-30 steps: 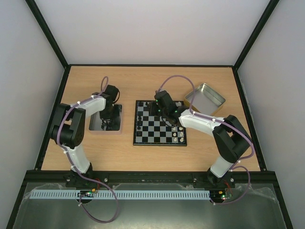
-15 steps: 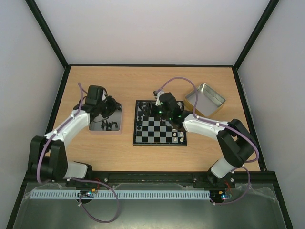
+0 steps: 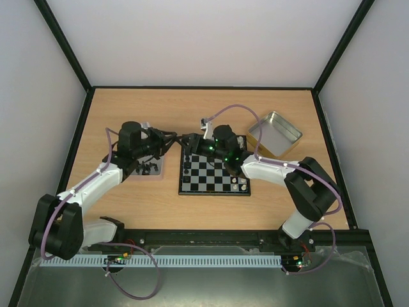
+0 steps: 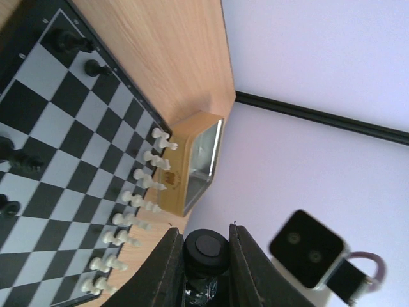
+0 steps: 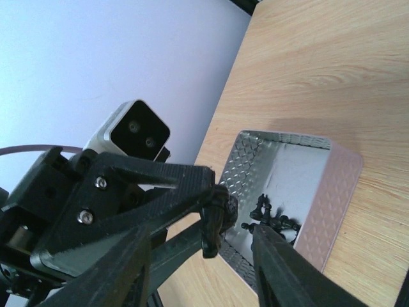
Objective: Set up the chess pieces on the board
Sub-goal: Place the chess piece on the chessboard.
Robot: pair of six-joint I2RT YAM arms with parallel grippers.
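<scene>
left gripper (image 4: 205, 272) is pinching a tiny black round-based chess piece (image 4: 206, 248) just off the board's (image 3: 208, 182) far-left corner | right gripper (image 5: 199, 238) is holding its fingers spread around it

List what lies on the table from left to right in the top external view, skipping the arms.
metal tray with loose black chess pieces in it → board → second metal tray

Matt wooden table (image 3: 192, 211) — shiny embossed metal tray (image 5: 252, 153); smooth checked board (image 4: 70, 141).
</scene>
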